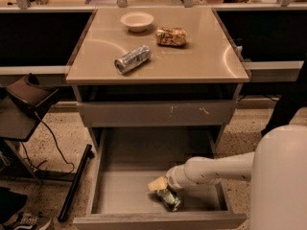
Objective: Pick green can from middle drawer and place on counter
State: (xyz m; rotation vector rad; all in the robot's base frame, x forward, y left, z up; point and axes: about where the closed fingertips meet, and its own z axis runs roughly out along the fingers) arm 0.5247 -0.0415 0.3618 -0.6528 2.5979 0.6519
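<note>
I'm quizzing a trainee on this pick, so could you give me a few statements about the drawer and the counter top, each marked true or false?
1. The green can lies in the open drawer. True.
2. The silver can stands upright on the counter. False: it lies on its side.
3. The hand is down inside the drawer, right by the green can. True.
4. The snack bag sits inside the bowl. False: it lies on the counter beside the bowl, apart from it.
</note>
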